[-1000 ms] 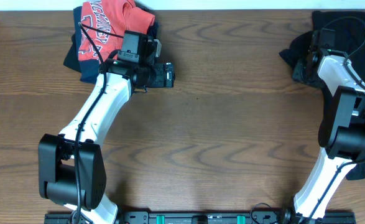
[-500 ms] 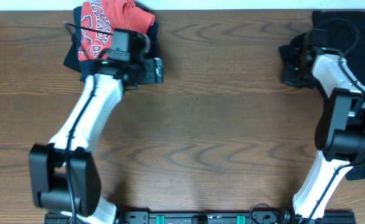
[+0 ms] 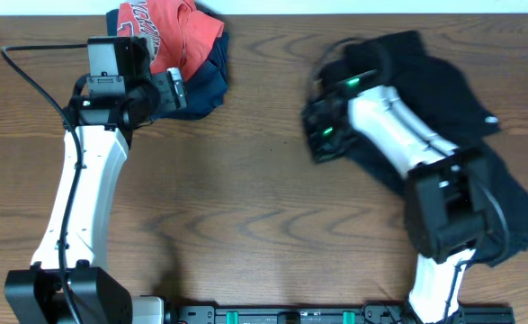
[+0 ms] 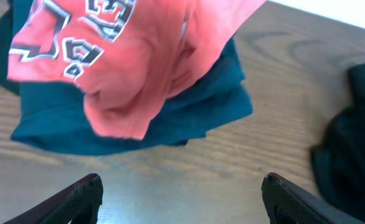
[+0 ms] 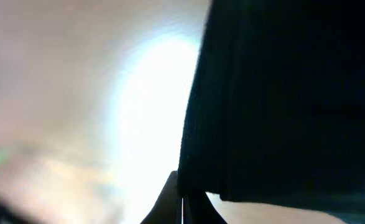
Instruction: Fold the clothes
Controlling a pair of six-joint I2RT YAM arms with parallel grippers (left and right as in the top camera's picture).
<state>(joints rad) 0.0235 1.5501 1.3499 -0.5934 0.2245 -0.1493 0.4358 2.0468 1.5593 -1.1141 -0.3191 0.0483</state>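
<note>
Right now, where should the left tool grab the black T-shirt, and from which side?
Take the black T-shirt by its rumpled top edge, probably coming in from the left arm's side. That edge lies free and nearest the open left tool, while the right arm lies across the shirt's middle.

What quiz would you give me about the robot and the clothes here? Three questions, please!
1. True or false: the red-orange shirt lies on top of the navy garment.
2. Which arm reaches across the black T-shirt? A) left B) right
3. Fill in: the left fingers stand ____, holding nothing.
Key: 1 true; 2 B; 3 open.
</note>
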